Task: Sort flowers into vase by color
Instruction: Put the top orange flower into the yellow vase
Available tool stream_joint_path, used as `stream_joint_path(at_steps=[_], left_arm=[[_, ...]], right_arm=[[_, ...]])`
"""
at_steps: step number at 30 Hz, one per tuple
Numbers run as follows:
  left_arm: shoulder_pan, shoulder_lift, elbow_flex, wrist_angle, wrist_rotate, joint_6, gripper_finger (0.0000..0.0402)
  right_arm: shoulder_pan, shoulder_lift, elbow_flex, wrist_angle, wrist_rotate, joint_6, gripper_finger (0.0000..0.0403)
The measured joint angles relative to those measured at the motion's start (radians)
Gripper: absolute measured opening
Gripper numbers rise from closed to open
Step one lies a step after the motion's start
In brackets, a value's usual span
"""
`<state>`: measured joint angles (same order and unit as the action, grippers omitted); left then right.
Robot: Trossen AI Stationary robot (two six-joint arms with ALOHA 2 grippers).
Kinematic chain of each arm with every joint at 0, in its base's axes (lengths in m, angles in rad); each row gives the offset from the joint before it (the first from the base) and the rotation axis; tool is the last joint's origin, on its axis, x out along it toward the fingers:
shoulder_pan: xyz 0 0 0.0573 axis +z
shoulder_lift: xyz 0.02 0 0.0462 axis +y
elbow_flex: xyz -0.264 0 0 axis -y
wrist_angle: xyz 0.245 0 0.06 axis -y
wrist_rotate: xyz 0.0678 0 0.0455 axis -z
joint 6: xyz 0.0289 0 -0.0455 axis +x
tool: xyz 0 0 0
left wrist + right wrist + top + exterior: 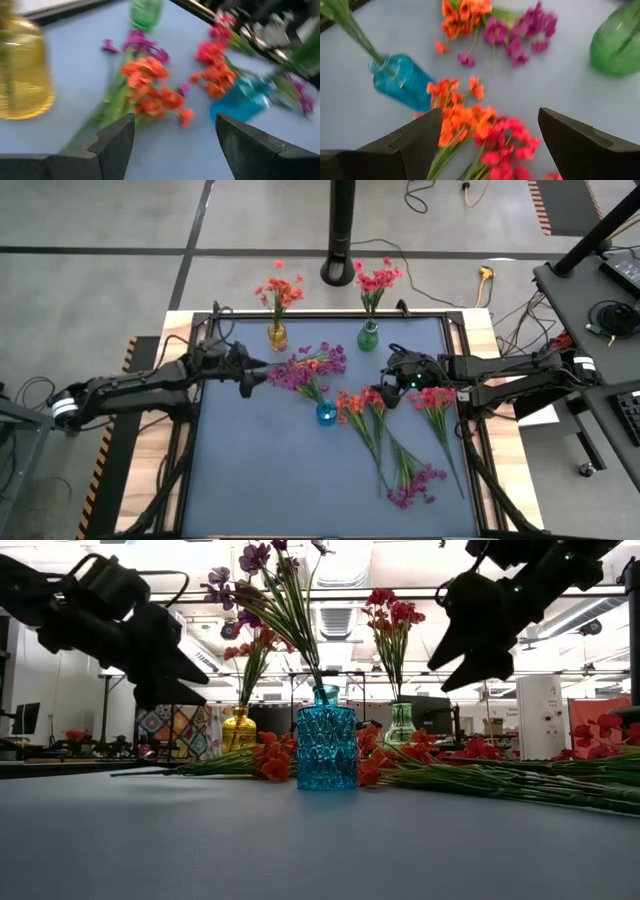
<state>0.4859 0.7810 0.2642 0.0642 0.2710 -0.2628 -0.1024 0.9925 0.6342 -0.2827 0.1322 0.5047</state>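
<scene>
Two arms hover over a dark mat mid-sort, the left w/ jaws part open, the right w/ jaws open, both holding nothing. The left gripper (247,380) hangs above the mat's left-centre, facing a loose orange and purple sprig pile (312,366); the right gripper (392,385) hangs over orange and red sprigs (362,402) lying beside the blue vase (326,413), likely lining up a pick. Three vases already hold one colour each: the yellow vase (276,335) has orange blossoms, the green vase (368,336) has red-pink, the blue one purple. More flowers lie loose: a red-pink bunch (436,398) at the mat's right edge and a purple sprig (418,483) toward the near side. Stems overlap and cross, so lifting one sprig alone looks tricky, and the blue vase stands just beside the right gripper's target, a tip-over risk. Cables trail on the floor beyond the table.
</scene>
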Motion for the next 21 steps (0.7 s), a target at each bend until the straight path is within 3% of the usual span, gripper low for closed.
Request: stream_joint_path(at_steps=[5, 13, 21], left_arm=[[-0.077, -0.001, 0.000, -0.071, -0.011, 0.158, 0.0260], [-0.097, 0.045, -0.001, -0.087, -0.194, 0.415, 0.0260], [-0.096, 0.130, 0.001, -0.055, -0.315, 0.490, 0.0260]], right_arm=[[0.006, -0.001, 0.000, -0.094, -0.061, 0.035, 0.0320], [0.048, -0.004, 0.033, -0.327, -0.100, 0.109, 0.0320], [0.066, -0.004, 0.075, -0.358, -0.093, 0.120, 0.0320]])
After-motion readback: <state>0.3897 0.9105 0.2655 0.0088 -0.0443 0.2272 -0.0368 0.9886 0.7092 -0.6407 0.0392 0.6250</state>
